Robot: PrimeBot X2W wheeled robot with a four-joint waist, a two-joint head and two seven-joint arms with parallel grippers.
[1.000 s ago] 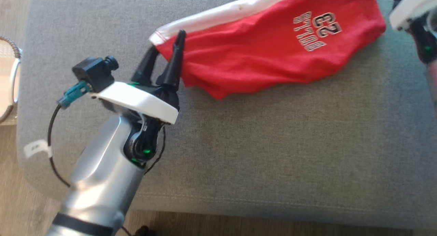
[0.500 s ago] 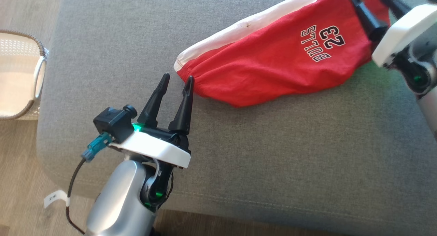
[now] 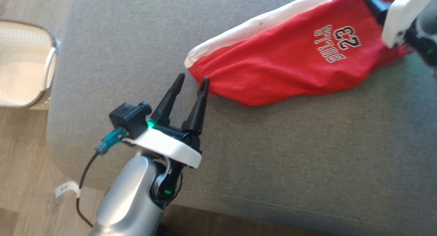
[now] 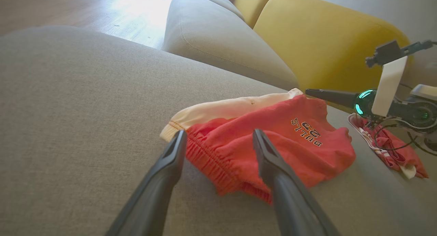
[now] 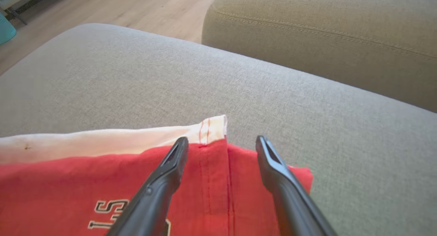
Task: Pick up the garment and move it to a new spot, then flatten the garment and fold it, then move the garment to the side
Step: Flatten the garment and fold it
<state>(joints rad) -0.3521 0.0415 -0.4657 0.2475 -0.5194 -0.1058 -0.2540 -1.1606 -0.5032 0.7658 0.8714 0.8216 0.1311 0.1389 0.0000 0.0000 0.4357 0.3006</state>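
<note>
The garment (image 3: 286, 65) is a pair of red shorts with a white side band and a number print, lying crumpled on the grey cushion (image 3: 273, 154). My left gripper (image 3: 193, 78) stands open just short of the elastic waist end, with nothing between its fingers. In the left wrist view the left gripper (image 4: 219, 133) frames that waist end of the garment (image 4: 273, 143). My right gripper (image 5: 222, 139) is open over the hem end of the garment (image 5: 102, 181), holding nothing. One of its fingers (image 3: 370, 0) crosses the red cloth at the top right of the head view.
A white basket (image 3: 24, 75) stands on the wooden floor (image 3: 27, 181) left of the cushion. A yellow backrest (image 4: 324, 41) and a beige seat (image 5: 324, 31) lie beyond the garment. Another red striped cloth (image 4: 385, 143) lies under the right arm.
The head camera has shifted. My left gripper has drawn back off the garment's waist corner. The right gripper has come in over the garment's other end.
</note>
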